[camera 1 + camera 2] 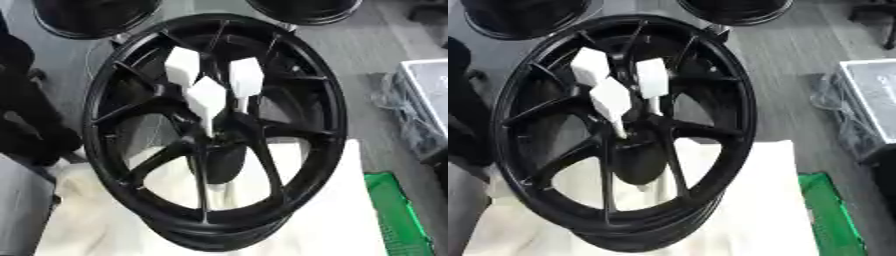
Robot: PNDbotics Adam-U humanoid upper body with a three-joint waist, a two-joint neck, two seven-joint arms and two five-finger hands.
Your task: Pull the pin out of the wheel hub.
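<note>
Grey floor behind—wheel hub (214,135) on white cloth (350,210); neither hand visible.

Wheel (306,115) glossy black metal; cloth (350,210) cream, soft.

We see a glossy black wheel (214,132) holding three white pins (208,97), a cream cloth (332,210) beneath, and a green crate (398,212) beside grey floor (359,45).

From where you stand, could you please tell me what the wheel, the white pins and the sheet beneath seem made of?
Wheel: probably metal, glossy black paint with soft highlights on rim and spokes. Three white pins: possibly plastic, matte, faceted heads. Sheet: off-white, looks like soft cloth or foam, slightly rumpled.
</note>
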